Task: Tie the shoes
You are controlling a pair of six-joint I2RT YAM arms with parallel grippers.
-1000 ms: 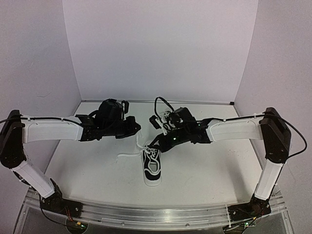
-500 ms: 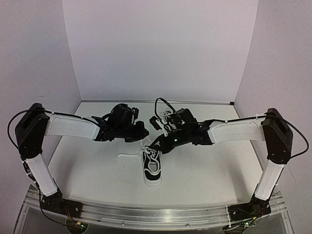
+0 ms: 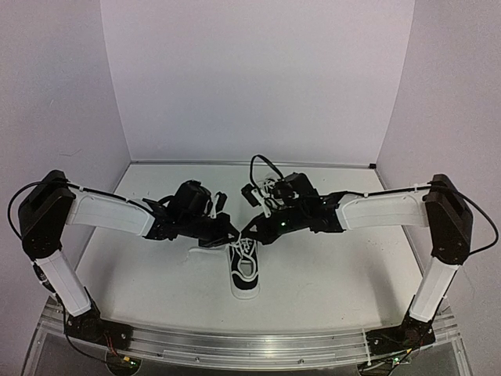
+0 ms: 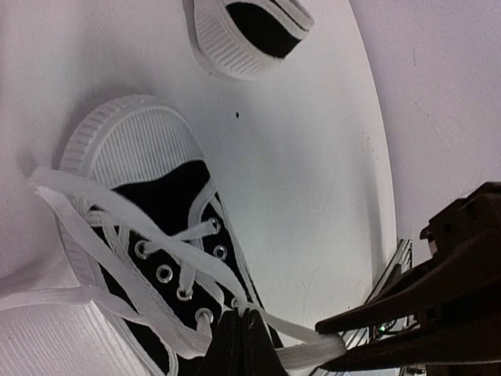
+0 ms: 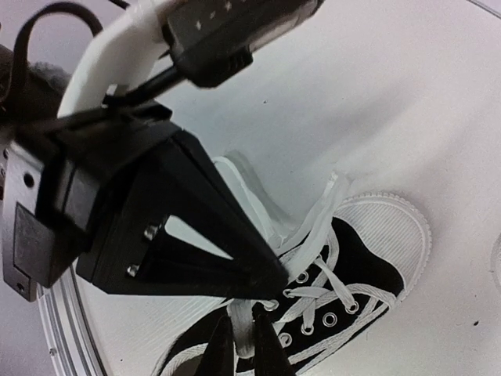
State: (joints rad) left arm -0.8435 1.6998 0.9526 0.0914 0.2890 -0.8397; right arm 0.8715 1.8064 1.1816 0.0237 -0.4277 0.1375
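Ok so the shoe (image 3: 244, 270) sits mid-table (image 3: 329, 274), white toe cap pointing at the far side, laces loose and one strand trailing off to its left. Both arms are bent in over its top end, tips almost meeting.

The right gripper (image 5: 244, 329) has its fingers barely apart with a lace (image 4: 301, 348) pinched between them, and that strand runs taut-ish back to the eyelets. The left gripper (image 4: 239, 321) is pressed fully together right above the eyelets, just beside the lace. Honestly can't tell from here if it's got any lace caught in it.

A second shoe (image 4: 250, 27) pokes one end in at the edge of the left wrist view, apart from the first.
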